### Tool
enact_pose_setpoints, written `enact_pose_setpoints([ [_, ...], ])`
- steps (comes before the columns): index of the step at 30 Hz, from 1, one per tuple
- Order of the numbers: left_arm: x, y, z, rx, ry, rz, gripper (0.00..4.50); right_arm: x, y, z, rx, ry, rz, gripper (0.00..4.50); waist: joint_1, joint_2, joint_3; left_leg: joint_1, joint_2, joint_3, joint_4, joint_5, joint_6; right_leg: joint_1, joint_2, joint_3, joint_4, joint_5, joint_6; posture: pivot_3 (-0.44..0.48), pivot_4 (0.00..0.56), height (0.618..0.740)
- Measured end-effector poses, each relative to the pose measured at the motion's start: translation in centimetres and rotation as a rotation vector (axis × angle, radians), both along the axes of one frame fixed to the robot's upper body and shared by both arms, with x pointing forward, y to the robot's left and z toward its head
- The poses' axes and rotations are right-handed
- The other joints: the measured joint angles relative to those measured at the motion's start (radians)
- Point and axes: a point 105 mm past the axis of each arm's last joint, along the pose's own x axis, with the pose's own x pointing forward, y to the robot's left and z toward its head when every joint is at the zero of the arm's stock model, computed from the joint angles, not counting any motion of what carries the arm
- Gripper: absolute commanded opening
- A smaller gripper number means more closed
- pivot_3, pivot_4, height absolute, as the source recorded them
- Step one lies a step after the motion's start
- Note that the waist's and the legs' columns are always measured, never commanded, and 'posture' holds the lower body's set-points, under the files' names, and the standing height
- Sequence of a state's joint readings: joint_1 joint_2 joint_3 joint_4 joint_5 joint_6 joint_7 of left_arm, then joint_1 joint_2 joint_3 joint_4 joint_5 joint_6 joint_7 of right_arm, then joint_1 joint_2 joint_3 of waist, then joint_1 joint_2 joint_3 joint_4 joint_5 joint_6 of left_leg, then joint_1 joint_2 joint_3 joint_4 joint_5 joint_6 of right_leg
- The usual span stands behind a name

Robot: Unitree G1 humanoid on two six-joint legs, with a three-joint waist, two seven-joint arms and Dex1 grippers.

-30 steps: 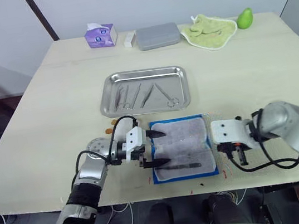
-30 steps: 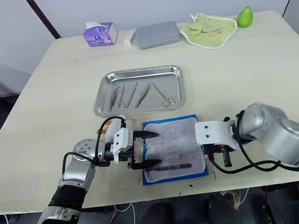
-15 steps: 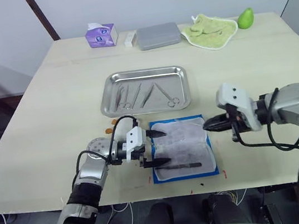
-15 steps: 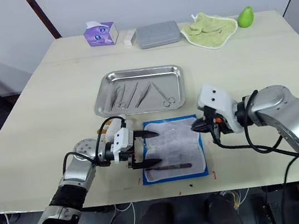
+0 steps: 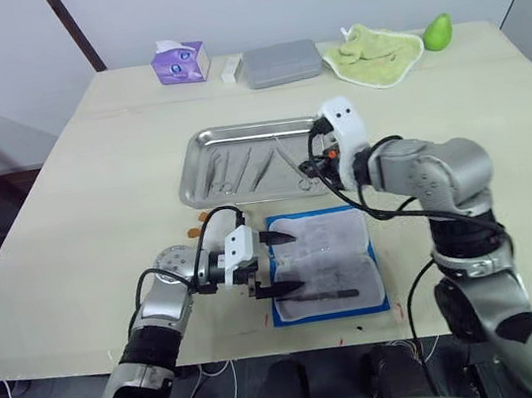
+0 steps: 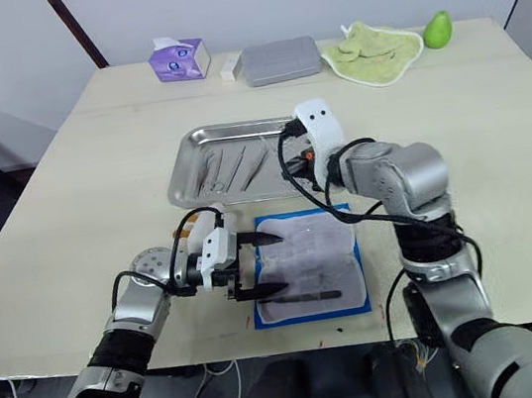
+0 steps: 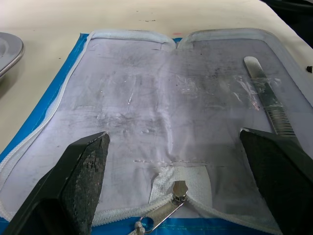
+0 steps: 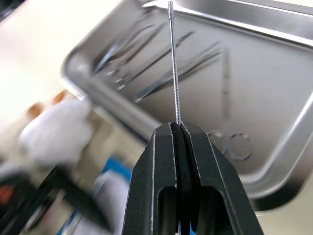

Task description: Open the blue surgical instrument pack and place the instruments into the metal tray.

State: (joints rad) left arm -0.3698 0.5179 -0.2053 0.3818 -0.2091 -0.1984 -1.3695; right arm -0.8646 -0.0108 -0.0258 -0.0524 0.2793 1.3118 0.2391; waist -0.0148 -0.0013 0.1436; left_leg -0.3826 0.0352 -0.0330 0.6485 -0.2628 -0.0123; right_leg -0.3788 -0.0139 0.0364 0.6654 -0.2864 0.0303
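My right gripper (image 8: 177,128) is pinched tight on a thin instrument (image 8: 173,63), above the metal tray (image 5: 192,170)'s near rim. My left gripper (image 7: 176,161) spreads wide and empty over the opened blue surgical instrument pack (image 5: 324,262), one tool (image 7: 270,110) lying by its outer edge.

No readable text, label or number anywhere.

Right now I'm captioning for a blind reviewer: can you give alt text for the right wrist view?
The right claw, fingers shut, pinches a thin metal instrument that sticks out over the metal tray. Several slender instruments already lie in the tray, scissors among them.
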Motion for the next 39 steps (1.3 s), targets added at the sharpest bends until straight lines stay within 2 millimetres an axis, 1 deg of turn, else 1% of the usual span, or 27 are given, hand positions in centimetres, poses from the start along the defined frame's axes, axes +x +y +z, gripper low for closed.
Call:
enact_pose_setpoints([
  [2,0.0,0.0,0.0,0.000,0.001,0.000,4.50,0.8,0.1,-0.1,0.009,0.004,-0.038,0.10,0.000,0.000,0.000,0.000,0.000,0.000,0.000,0.000,0.000,0.000,0.000,0.000,0.000,0.000,0.000,0.000,0.150,0.740],
  [3,0.0,0.0,0.0,0.001,0.003,0.001,4.50,1.7,0.2,-0.3,0.012,0.008,-0.079,0.10,-0.001,0.000,0.000,0.000,0.000,0.000,0.000,0.000,0.000,0.000,0.000,0.000,0.000,0.000,0.000,0.000,0.150,0.740],
  [9,0.0,0.0,0.0,0.001,0.003,0.001,4.50,3.3,0.7,-1.7,0.003,0.028,-0.139,0.10,-0.001,0.000,0.000,0.000,0.000,0.001,0.000,0.000,0.000,0.000,0.000,0.000,0.000,0.000,0.000,0.000,0.150,0.740],
  [11,0.0,0.0,0.0,0.001,0.002,0.000,4.50,4.2,1.1,-2.8,-0.012,0.038,-0.168,0.10,-0.002,0.001,0.000,0.000,0.000,0.001,0.000,0.000,0.000,0.000,0.000,0.001,0.000,0.000,0.000,0.000,0.150,0.740],
  [15,0.0,0.0,0.0,0.001,0.003,0.001,4.50,5.1,1.6,-3.7,-0.027,0.033,-0.181,0.10,-0.002,0.001,0.000,0.000,0.000,0.001,0.000,0.000,0.000,0.000,0.000,0.001,0.000,0.000,0.000,0.000,0.150,0.740],
  [18,0.0,0.0,0.0,0.001,0.003,0.001,4.50,5.6,1.5,-4.2,-0.045,0.026,-0.195,0.10,-0.002,0.001,0.000,0.000,0.000,0.001,0.000,0.000,0.000,0.000,0.000,0.001,0.000,0.000,0.000,0.000,0.150,0.740],
  [20,0.0,-0.1,0.1,0.001,0.004,0.002,4.50,5.8,1.3,-4.8,-0.056,0.033,-0.204,0.10,-0.002,0.001,0.001,0.000,0.000,0.001,-0.001,0.000,0.000,0.000,0.000,0.001,0.000,0.000,0.000,0.000,0.150,0.740],
  [23,-0.1,-0.1,0.1,0.000,0.004,0.006,4.50,6.1,1.3,-5.2,-0.064,0.035,-0.204,0.10,-0.003,0.001,0.001,0.000,0.000,0.001,-0.001,0.000,0.000,0.000,0.000,0.001,0.000,0.000,0.000,0.000,0.150,0.740],
  [29,-0.1,-0.2,0.1,-0.001,0.007,0.017,4.50,6.7,0.4,-5.7,-0.094,0.023,-0.220,0.10,-0.003,0.002,0.001,0.000,0.000,0.001,-0.001,0.000,0.000,-0.001,0.000,0.001,0.000,0.000,0.000,0.000,0.150,0.740],
  [34,-0.2,-0.3,0.2,0.000,0.008,0.018,4.50,6.9,0.6,-5.1,-0.106,0.001,-0.193,0.10,-0.005,0.002,0.001,0.000,0.000,0.001,-0.002,0.000,0.000,-0.001,0.000,0.001,0.000,0.000,0.000,0.000,0.150,0.740],
  [39,-0.2,-0.3,0.2,0.000,0.010,0.018,4.50,6.9,0.7,-5.1,-0.118,-0.002,-0.176,0.10,-0.005,0.002,0.001,0.000,0.000,0.001,-0.003,0.000,0.000,-0.001,0.000,0.001,0.000,0.000,0.000,0.000,0.150,0.740],
])
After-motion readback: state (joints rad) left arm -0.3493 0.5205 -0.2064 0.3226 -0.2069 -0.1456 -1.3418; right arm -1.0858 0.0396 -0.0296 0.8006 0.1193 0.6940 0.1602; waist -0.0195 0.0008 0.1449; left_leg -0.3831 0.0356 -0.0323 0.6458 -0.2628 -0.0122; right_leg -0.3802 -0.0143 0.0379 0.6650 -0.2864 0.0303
